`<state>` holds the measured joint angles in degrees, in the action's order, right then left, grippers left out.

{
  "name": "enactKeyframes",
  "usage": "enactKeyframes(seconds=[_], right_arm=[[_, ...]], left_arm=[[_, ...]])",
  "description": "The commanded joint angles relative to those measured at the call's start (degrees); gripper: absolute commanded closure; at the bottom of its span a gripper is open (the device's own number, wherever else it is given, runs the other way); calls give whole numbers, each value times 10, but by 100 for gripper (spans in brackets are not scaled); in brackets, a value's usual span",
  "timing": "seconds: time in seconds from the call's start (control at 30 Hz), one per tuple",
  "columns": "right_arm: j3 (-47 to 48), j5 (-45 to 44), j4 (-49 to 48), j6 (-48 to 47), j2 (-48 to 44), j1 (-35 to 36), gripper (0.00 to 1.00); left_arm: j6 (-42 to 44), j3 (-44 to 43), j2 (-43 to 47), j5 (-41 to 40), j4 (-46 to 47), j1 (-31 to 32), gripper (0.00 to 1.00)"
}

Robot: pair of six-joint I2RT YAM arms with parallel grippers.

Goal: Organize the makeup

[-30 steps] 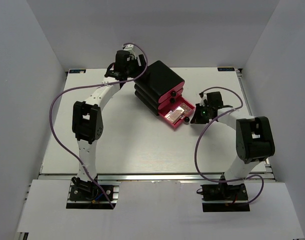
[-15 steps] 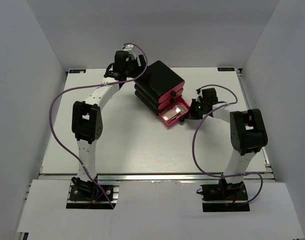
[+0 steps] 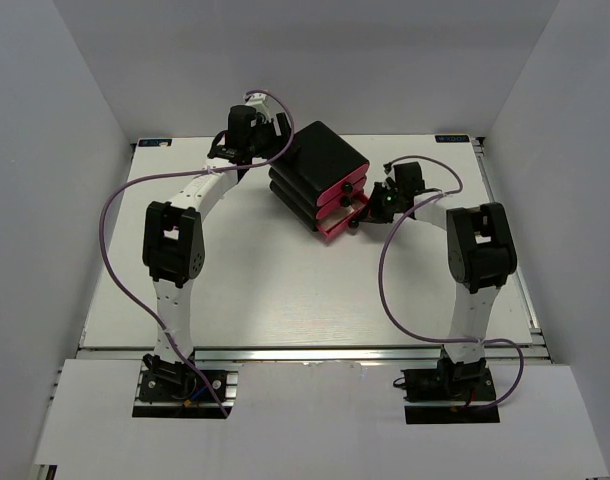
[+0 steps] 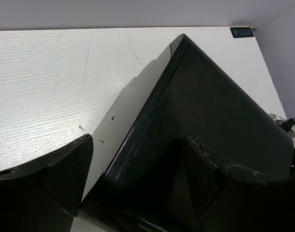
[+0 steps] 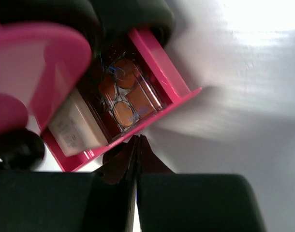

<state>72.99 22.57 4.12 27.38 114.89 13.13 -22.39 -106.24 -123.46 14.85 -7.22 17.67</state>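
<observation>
A black three-drawer box (image 3: 320,165) with pink fronts stands at the back middle of the table. Its bottom drawer (image 3: 337,224) sticks out a little. In the right wrist view a pinkish-brown palette (image 5: 125,96) and a tan tube (image 5: 72,128) lie in this pink drawer (image 5: 159,60). My right gripper (image 3: 371,208) is shut, and its tips (image 5: 138,138) press against the drawer's front wall. My left gripper (image 3: 273,138) is open, with its fingers (image 4: 51,183) on both sides of the box's rear corner (image 4: 210,111). No sticks or brush show.
White table (image 3: 245,270) with walls on three sides. Black knobs (image 3: 347,188) sit on the drawer fronts. The upper drawer's pink front (image 5: 36,63) and a black knob (image 5: 14,147) hang over the open drawer in the right wrist view.
My right gripper has moved left and back toward the box, and the bottom drawer has slid most of the way in. The left arm has not moved.
</observation>
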Motion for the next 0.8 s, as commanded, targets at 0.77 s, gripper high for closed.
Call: enactKeyframes(seconds=[0.77], right_arm=[[70,62,-75,13,33,1,100]], left_arm=[[-15,40,70,-39,-25,9,9]])
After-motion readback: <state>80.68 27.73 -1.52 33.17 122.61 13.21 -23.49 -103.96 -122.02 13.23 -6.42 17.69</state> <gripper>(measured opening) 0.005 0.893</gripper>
